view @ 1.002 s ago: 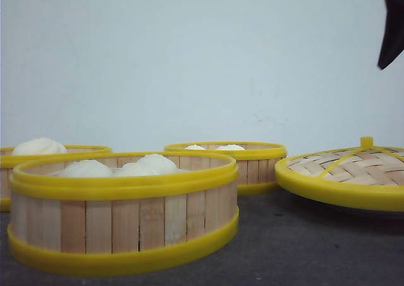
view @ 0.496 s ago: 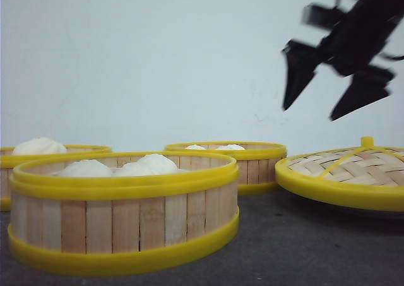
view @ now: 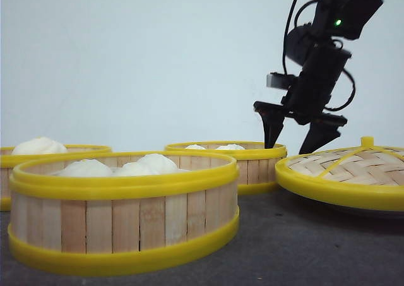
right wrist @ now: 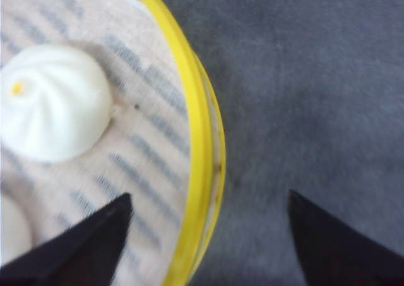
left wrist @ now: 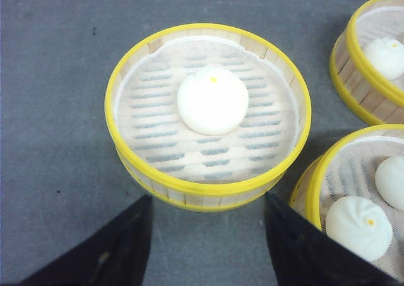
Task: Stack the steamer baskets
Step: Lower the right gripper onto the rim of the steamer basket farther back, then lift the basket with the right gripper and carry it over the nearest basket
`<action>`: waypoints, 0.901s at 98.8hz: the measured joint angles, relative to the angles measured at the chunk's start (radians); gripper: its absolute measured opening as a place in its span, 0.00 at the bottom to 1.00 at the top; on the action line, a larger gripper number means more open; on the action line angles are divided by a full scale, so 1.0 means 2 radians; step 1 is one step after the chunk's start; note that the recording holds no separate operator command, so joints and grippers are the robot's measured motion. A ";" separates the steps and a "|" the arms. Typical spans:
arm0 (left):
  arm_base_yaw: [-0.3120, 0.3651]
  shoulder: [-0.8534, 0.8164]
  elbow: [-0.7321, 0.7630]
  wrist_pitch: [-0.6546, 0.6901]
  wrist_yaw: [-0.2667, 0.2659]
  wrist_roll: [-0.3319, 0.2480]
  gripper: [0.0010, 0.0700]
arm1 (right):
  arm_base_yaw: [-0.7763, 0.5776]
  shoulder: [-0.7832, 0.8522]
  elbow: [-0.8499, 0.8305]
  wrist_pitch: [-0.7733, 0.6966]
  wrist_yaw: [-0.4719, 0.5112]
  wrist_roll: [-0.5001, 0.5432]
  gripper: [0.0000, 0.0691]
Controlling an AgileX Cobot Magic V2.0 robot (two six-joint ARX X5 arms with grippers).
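Three steamer baskets with buns stand on the dark table: a near one (view: 126, 216), one at far left (view: 38, 156) and one further back in the middle (view: 227, 160). My right gripper (view: 300, 131) hangs open just above the back basket's right rim. In the right wrist view that yellow rim (right wrist: 203, 147) runs between the spread fingers of the right gripper (right wrist: 208, 235), with one tip over the liner and the other over the table. My left gripper (left wrist: 208, 235) is open, a little short of the one-bun basket (left wrist: 208, 185), and does not show in the front view.
A domed woven lid (view: 344, 172) with a yellow rim and knob sits at the right, close to the right gripper. The left wrist view shows parts of two other baskets (left wrist: 372, 52) (left wrist: 360, 191) beside the one-bun basket. A pale wall stands behind the table.
The right arm has come down from the upper right corner, moving left and lower, until its open fingers hang over the back basket's right rim. The baskets and lid have not moved.
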State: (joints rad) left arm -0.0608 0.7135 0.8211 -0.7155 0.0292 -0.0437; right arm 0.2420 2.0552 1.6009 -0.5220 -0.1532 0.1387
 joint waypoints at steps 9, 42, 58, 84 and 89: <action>0.000 0.000 0.000 0.000 0.000 0.000 0.47 | 0.002 0.011 0.014 0.000 0.000 0.000 0.36; 0.000 0.000 0.000 0.000 0.000 0.000 0.47 | 0.013 0.014 0.015 0.033 0.027 0.026 0.05; 0.000 0.000 0.000 0.000 0.000 0.000 0.47 | 0.016 0.015 0.015 0.047 0.027 0.040 0.05; 0.000 0.000 0.000 0.000 0.000 0.000 0.47 | 0.019 0.019 0.084 -0.020 0.006 0.066 0.05; 0.000 0.000 0.000 0.000 0.000 0.000 0.47 | 0.019 0.019 0.110 -0.041 -0.005 0.069 0.05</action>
State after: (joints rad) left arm -0.0608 0.7135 0.8211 -0.7158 0.0288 -0.0437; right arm 0.2790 2.0941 1.8202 -0.6041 -0.1623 0.2760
